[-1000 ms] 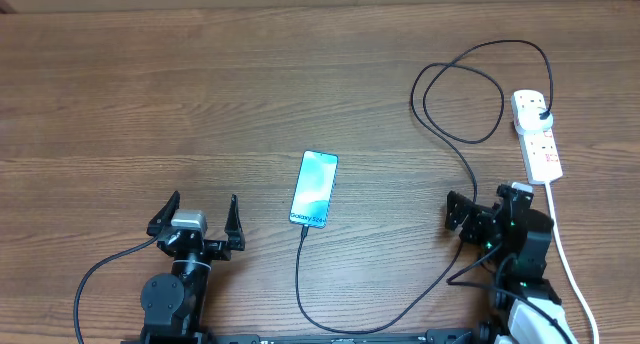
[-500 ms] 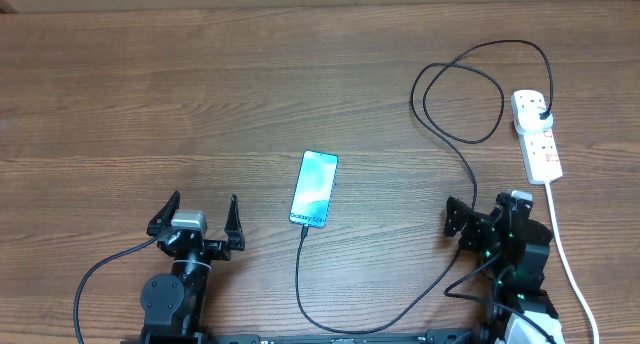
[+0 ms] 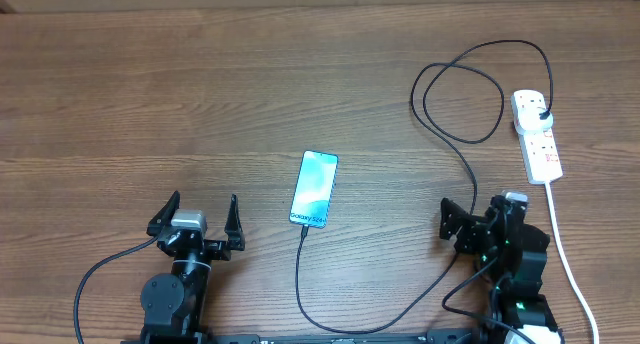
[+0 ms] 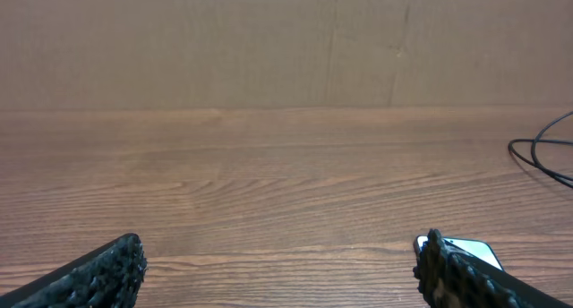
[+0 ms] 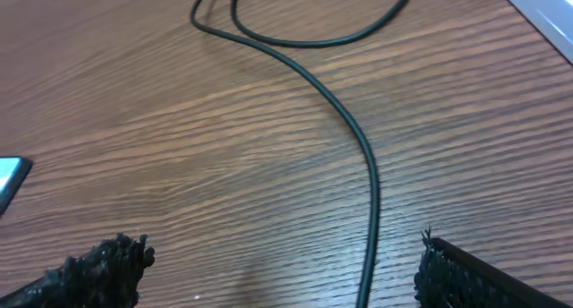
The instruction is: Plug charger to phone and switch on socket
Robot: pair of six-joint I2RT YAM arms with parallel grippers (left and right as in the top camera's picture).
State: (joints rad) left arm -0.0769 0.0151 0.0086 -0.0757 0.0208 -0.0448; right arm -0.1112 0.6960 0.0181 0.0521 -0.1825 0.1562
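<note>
Loosely, the charger (image 5: 367, 153) snakes past the open right hand (image 3: 478, 208); left hand (image 3: 203, 204) open too.

- The table (image 3: 150, 84) is brown wood with a fine straight grain and a matt, even finish.
- The phone (image 3: 314, 188) has a smooth, glossy, glass-like screen in pale teal with a dark rim.
- The charger (image 5: 356, 138), to the right of the phone, is a black cable with a smooth, slightly shiny, rubbery-looking skin.
- The socket (image 3: 537, 134), far right of the phone, looks like smooth white plastic, as does its cord (image 3: 568, 269).
- The left gripper (image 4: 282, 254) and right gripper (image 5: 282, 254) have black fingers (image 4: 103, 277) with a rough, knobbly, matt surface.
</note>
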